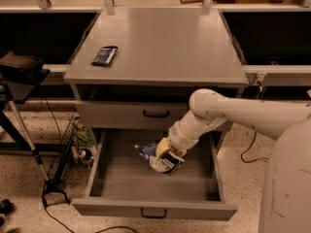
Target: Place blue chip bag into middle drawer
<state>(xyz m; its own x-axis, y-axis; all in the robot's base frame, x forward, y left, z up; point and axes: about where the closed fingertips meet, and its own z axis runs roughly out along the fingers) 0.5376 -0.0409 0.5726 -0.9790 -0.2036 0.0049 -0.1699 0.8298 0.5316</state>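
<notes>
The middle drawer [121,186] is pulled wide open below the cabinet top, with its black bar handle [154,212] at the front. The blue chip bag [156,160], crumpled dark-blue foil with white and silvery edges, hangs inside the drawer, over its middle. My gripper [166,155] reaches down from the right into the drawer and is opening around the bag. The bag sits a little above the drawer floor, partly hidden by the gripper.
The upper handled drawer [114,114] is shut above. A small flat dark packet [104,55] lies on the cabinet top [160,42] at the left. A black stand [22,72] and cables stand on the floor at the left. My white arm [243,113] crosses from the right.
</notes>
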